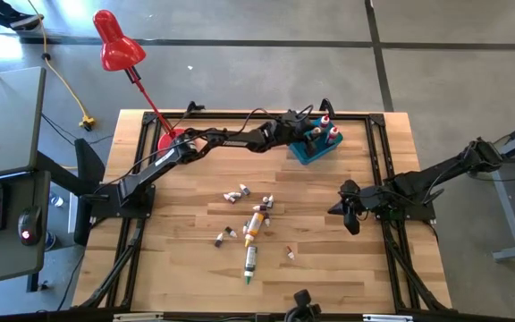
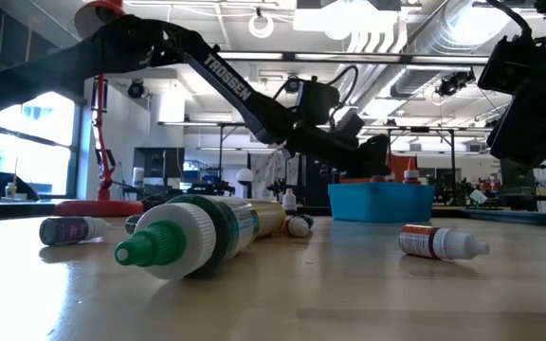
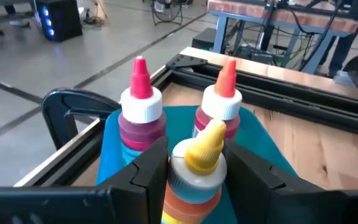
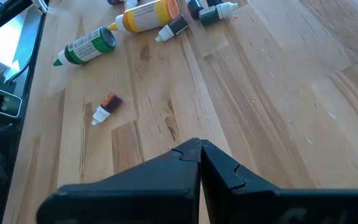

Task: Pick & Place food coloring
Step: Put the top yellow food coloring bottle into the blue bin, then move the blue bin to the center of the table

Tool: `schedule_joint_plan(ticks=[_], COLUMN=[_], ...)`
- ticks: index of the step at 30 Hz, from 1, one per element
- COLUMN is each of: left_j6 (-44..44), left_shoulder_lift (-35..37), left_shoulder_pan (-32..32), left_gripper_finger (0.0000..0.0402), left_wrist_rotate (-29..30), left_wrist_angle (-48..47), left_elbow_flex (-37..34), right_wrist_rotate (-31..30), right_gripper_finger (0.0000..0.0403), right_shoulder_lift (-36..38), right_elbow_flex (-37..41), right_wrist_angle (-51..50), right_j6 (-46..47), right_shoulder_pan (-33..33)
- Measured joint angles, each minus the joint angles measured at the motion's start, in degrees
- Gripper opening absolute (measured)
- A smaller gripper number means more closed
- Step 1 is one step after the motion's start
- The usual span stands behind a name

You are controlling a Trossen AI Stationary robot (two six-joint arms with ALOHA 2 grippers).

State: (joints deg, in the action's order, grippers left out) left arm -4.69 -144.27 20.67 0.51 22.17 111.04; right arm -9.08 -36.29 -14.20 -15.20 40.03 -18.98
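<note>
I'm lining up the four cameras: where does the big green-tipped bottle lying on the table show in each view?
High view: green-tipped bottle lies front of centre, tip toward the table's front edge.
Low view: large in the left foreground, on its side.
Left wrist view: not in it.
Right wrist view: upper left.
Shared landmark: the yellow-orange bottle beside it.

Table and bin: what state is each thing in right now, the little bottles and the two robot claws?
Left end effector: over the blue bin, part open around yellow-capped bottle.
Right end effector: shut, empty, above bare wood.
Two red bottles: upright in bin.
Green-tipped tube: lying on table.
Small bottles: scattered, lying down.
</note>
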Motion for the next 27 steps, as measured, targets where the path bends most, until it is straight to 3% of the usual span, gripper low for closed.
schedule_joint_plan(ticks=[9, 20, 27], left_j6=[-4.43, -4.61, 0.54], left_shoulder_lift=[0.02, 0.02, 2.57], left_shoulder_pan=[0.81, 1.46, 1.36], left_gripper_finger=[0.0137, 0.0227, 0.0240], left_wrist_rotate=[-3.83, -6.14, -4.07], left_wrist_angle=[-0.46, -0.44, -0.66], left_elbow_flex=[0.00, 0.00, 0.00], right_wrist_rotate=[0.00, 0.02, 0.02], right_gripper_finger=[0.0000, 0.0000, 0.0000], right_shoulder_lift=[0.00, 0.00, -0.01], right_elbow_flex=[0.00, 0.00, 0.00], right_wrist_angle=[0.00, 0.00, -0.02], right_j6=[0.00, 0.00, 0.00], right_shoulder_pan=[0.00, 0.00, 0.00])
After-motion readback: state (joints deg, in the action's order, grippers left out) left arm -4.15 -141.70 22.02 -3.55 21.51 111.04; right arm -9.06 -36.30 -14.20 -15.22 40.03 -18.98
